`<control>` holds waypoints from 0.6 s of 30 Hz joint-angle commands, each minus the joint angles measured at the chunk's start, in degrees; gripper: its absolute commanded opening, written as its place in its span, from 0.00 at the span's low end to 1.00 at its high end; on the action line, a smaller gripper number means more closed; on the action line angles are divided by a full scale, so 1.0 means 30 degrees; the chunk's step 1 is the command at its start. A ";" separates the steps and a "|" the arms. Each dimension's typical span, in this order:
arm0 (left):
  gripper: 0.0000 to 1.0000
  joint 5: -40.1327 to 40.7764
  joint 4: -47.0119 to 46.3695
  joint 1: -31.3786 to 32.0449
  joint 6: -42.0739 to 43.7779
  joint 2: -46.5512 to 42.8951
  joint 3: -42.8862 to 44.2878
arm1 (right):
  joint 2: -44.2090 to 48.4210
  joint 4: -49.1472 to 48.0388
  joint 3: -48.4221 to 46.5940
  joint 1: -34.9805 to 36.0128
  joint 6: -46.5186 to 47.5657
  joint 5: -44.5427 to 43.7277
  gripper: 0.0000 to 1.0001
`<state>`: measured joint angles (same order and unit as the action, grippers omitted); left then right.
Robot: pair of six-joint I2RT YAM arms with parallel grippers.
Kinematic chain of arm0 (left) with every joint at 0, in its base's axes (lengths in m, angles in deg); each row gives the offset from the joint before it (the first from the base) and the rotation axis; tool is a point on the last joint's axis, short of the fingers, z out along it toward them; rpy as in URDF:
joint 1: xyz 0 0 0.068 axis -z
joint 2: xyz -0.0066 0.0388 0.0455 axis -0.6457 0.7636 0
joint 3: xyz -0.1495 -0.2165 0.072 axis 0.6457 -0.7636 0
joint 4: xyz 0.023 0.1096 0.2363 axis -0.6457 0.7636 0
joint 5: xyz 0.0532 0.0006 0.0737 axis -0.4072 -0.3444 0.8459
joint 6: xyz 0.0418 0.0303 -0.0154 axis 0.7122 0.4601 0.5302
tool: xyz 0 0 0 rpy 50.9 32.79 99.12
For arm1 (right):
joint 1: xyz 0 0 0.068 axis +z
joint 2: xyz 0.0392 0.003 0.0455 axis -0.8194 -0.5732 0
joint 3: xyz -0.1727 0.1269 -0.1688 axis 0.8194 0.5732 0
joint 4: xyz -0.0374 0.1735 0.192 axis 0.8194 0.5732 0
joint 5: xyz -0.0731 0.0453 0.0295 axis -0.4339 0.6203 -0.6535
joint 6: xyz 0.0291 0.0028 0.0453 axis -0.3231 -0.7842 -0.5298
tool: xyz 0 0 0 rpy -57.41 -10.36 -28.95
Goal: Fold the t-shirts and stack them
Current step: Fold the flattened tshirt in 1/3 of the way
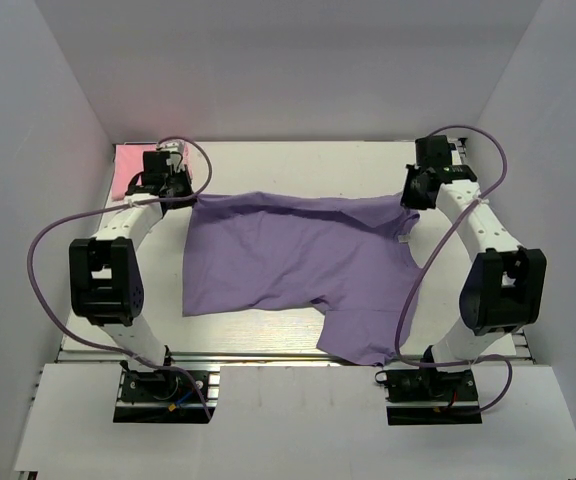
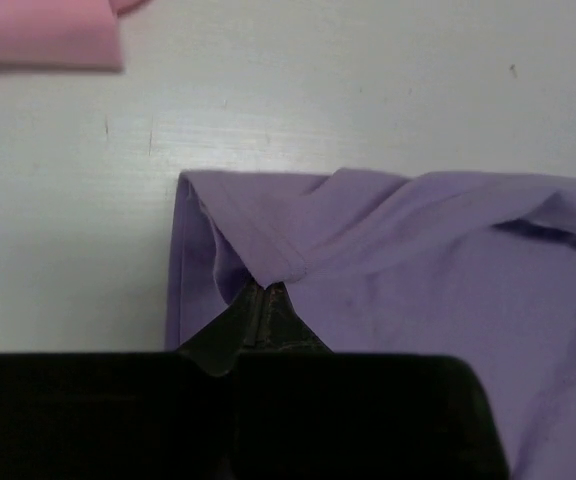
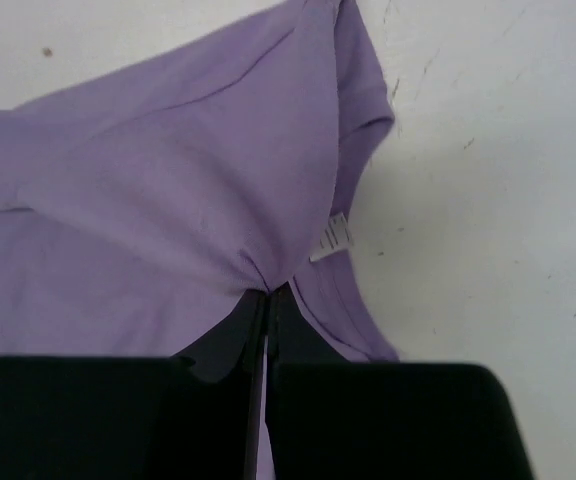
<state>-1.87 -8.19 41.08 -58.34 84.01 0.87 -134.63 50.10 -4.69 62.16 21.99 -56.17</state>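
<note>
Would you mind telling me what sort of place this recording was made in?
Probably a robotics lab cell: bare white walls box in a table, with a left arm and right arm bolted at its near edge and a lavender t-shirt spread between them.

Overhead view bright, even, soft light; white table (image 1: 298,160) near glare. Pink shirt (image 1: 128,172) leaves left wall (image 1: 68,120) untinted. Wrist views dimmer, slightly blurry; soft shadow beside purple shirt (image 2: 418,290); left gripper (image 2: 262,292), right gripper (image 3: 266,294) black, no detail.

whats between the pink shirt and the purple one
Bare white table, shown in the left wrist view, separates the pink t-shirt from the lavender t-shirt.
</note>
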 commanded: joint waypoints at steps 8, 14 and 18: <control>0.00 0.2987 0.2514 -0.0258 -0.1495 -0.3773 -0.2167 | 0.2676 0.2190 0.1682 -0.0298 -0.0501 -0.1508 0.00; 0.00 0.3787 0.3305 -0.0610 -0.2141 -0.3980 -0.2870 | 0.2882 0.3509 0.1420 -0.0561 -0.0442 -0.1743 0.00; 0.00 0.3549 0.3129 -0.0610 -0.2608 -0.4185 -0.3369 | 0.2941 0.3831 0.1946 -0.0592 -0.0559 -0.1656 0.00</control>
<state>7.38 0.55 39.62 -64.46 75.13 -8.45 -127.55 59.48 0.77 60.76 21.33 -59.80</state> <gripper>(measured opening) 0.026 0.012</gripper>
